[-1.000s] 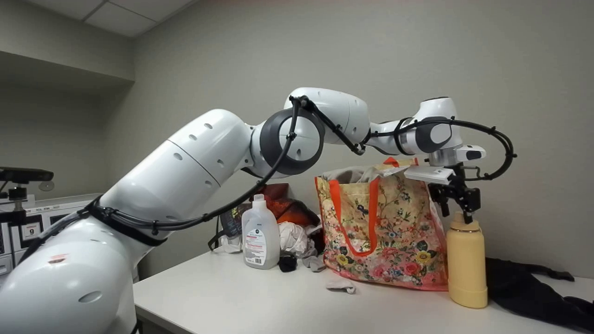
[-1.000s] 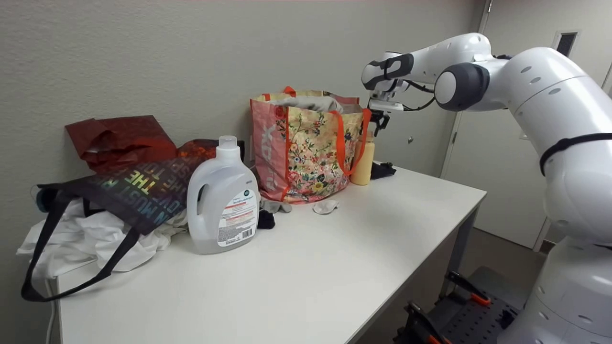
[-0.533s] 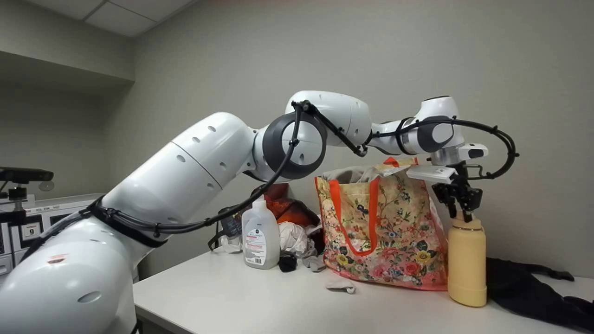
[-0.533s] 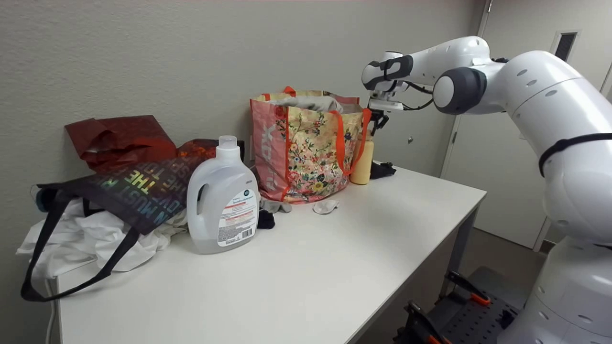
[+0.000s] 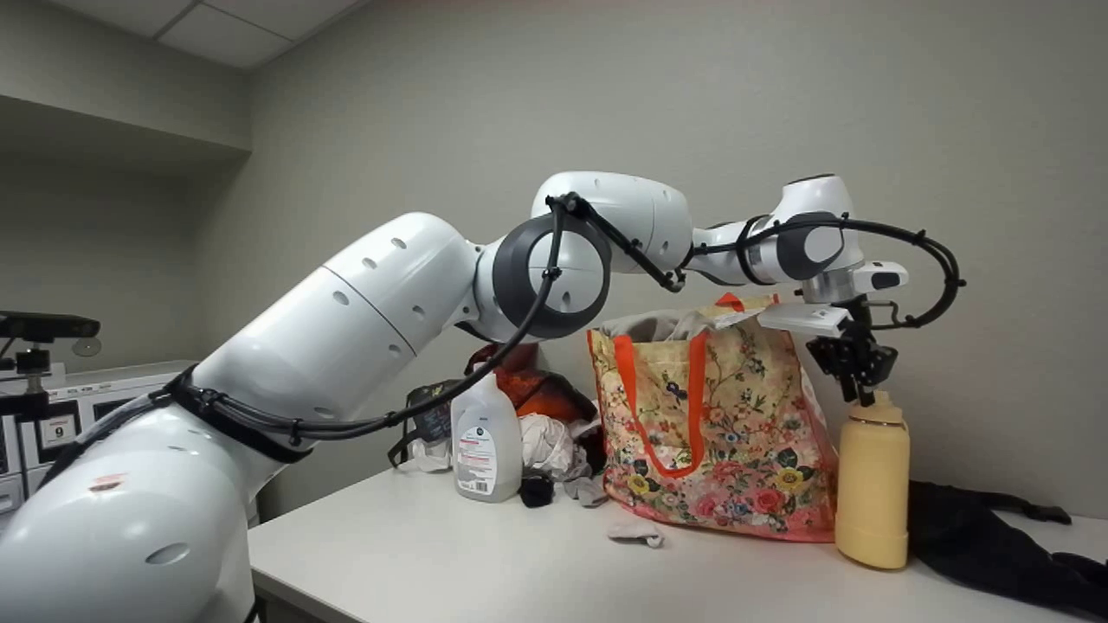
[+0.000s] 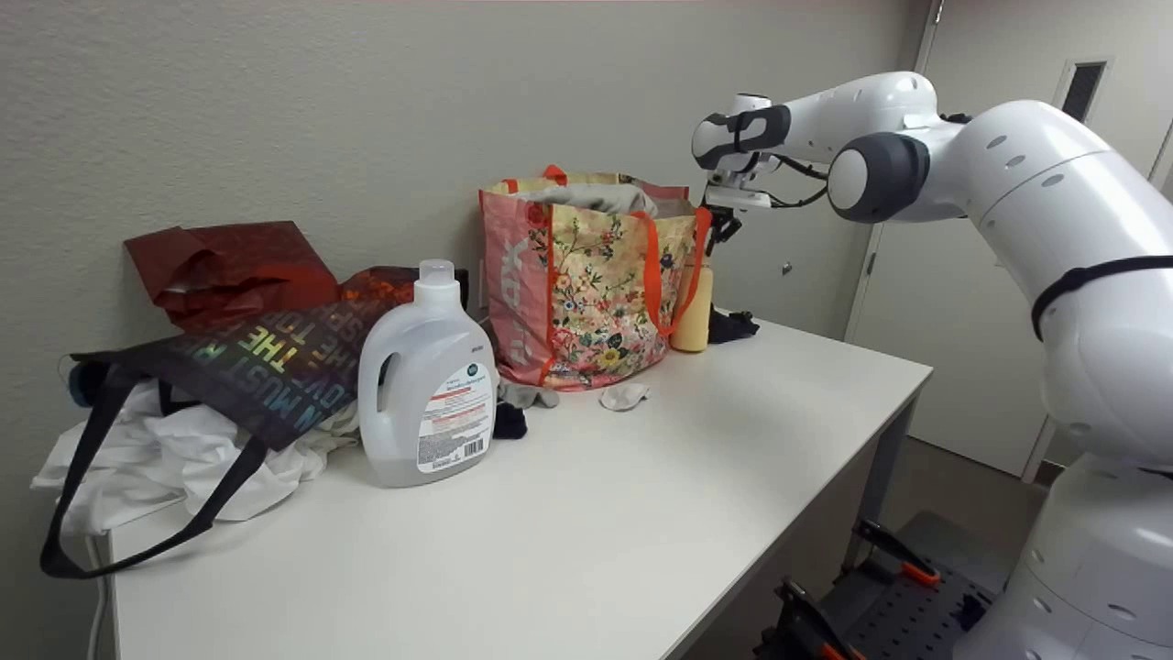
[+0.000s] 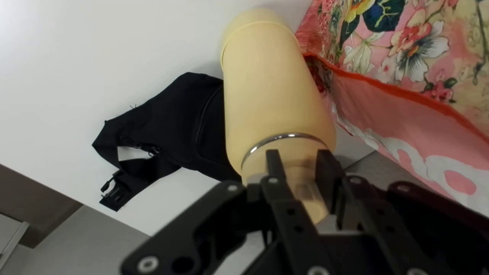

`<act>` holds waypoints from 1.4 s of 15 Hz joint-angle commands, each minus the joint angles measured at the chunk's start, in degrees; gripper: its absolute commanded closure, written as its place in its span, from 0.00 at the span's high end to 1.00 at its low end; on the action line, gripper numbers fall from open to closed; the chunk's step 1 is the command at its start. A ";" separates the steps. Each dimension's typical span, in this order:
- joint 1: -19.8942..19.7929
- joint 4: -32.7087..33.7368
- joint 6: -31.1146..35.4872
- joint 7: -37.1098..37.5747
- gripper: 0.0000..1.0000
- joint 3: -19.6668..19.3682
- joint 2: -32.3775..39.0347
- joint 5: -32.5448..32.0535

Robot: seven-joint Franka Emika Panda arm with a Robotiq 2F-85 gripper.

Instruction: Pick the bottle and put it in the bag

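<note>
The pale yellow bottle [image 5: 872, 493] stands near upright, with a slight lean, at the right side of the floral bag [image 5: 736, 433]. In an exterior view the bag's orange handle covers part of the bottle [image 6: 695, 316]. My gripper [image 5: 858, 401] points down at the bottle's cap [image 5: 881, 408], fingertips level with its upper part. Seen from the wrist, the fingers of the gripper [image 7: 300, 152] have drawn near each other, and the bottle's narrow cap [image 7: 311, 206] shows in the gap. I cannot tell whether they press on it. Grey cloth fills the bag's top.
A black cloth heap [image 5: 987, 536] lies right behind the bottle. Left of the bag stand a white labelled detergent bottle [image 6: 431, 394] and a dark lettered bag [image 6: 284, 357] over white cloth. A small pale sock [image 5: 636, 532] lies in front of the floral bag.
The gripper's fingers have come much closer together, and the hand has risen slightly in the last half second. The bottle has shifted a little, its top tipping away toward the black cloth.
</note>
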 commanded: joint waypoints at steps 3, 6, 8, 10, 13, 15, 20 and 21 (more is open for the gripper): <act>0.11 4.58 -1.87 0.97 0.00 0.06 -1.18 0.26; 0.17 5.65 -2.14 0.61 0.27 -0.19 -1.50 -0.19; 0.12 6.24 -2.44 0.85 0.40 -0.51 -1.30 -0.52; 0.04 6.56 -3.11 1.08 0.55 -0.93 -0.85 -1.03; -0.21 6.86 -3.61 1.19 0.78 -1.34 0.03 -1.26; -0.35 7.01 -3.70 1.25 0.93 -1.49 0.63 -1.22; -0.70 7.39 -4.33 1.43 1.00 -1.46 2.63 -1.23; -0.75 7.47 -4.59 1.46 1.00 -1.44 3.04 -1.21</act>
